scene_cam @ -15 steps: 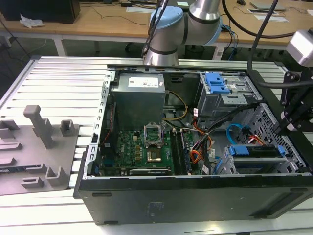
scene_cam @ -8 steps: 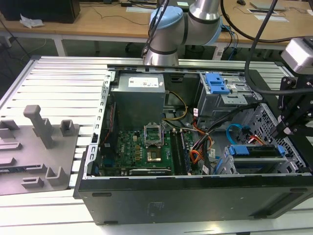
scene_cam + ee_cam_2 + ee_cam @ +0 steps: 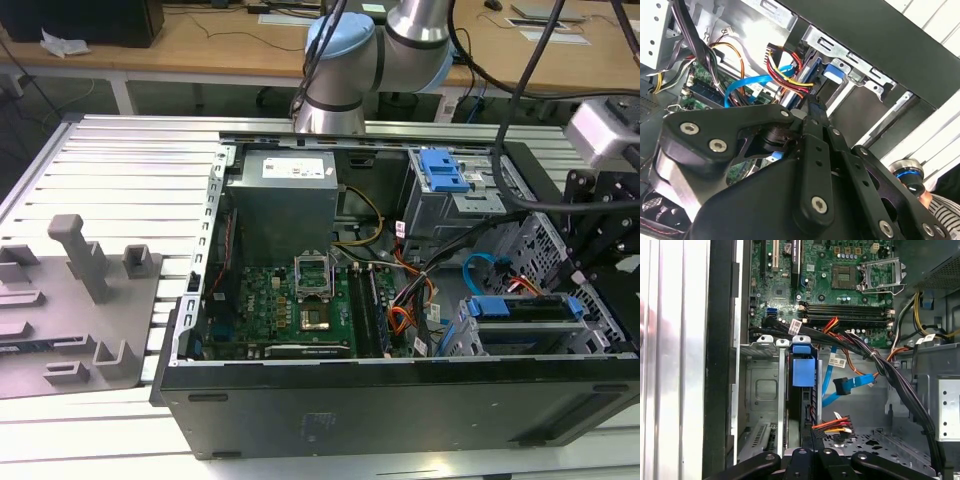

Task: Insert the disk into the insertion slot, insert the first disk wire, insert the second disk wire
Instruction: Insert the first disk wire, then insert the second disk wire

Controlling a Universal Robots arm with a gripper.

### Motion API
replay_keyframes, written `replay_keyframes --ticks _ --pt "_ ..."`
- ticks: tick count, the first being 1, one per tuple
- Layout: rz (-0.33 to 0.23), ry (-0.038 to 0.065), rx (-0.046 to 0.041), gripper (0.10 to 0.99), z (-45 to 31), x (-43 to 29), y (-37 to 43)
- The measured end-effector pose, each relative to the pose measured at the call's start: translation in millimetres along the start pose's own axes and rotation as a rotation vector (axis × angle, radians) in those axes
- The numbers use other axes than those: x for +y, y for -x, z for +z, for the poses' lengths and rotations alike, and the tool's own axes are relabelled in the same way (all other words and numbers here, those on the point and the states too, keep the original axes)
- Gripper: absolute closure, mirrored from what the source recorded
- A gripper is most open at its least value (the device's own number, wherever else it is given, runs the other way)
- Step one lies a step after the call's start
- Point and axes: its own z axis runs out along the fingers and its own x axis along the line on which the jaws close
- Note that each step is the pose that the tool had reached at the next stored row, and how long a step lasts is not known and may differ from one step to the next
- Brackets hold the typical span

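Note:
The disk (image 3: 803,371), in its bright blue carrier, sits inside the insertion slot (image 3: 765,385), the grey perforated cage at the case's front corner (image 3: 560,250). In the exterior view the disk (image 3: 523,308) lies low at the right. My gripper (image 3: 812,440) hovers just behind the disk with its jaws close together on the plug end of the first disk wire (image 3: 835,425), a red, yellow and black bundle (image 3: 787,75). In the second wrist view the gripper (image 3: 813,106) points at the carrier. The second disk wire (image 3: 850,385), light blue, hangs loose beside it (image 3: 742,87).
A taller grey cage with a bare blue bracket (image 3: 445,170) stands behind the slot. A thick black cable bundle (image 3: 900,380) crosses beside the cage. The motherboard (image 3: 290,300) and the power supply (image 3: 285,200) fill the case's left. A grey fixture (image 3: 80,300) lies outside it.

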Motion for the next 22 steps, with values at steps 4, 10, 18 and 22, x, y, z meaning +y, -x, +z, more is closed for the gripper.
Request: replay_keyframes --ticks 4,10,18,22 --pt "0.000 0.000 -0.0001 0.980 4.8 1.1 -0.2" --pt "0.000 0.000 -0.0002 0.980 9.1 17.6 -0.4" --pt "0.000 0.000 0.0000 0.980 9.3 18.2 -0.4" --pt "0.000 0.000 0.0000 0.980 9.4 18.2 -0.4"
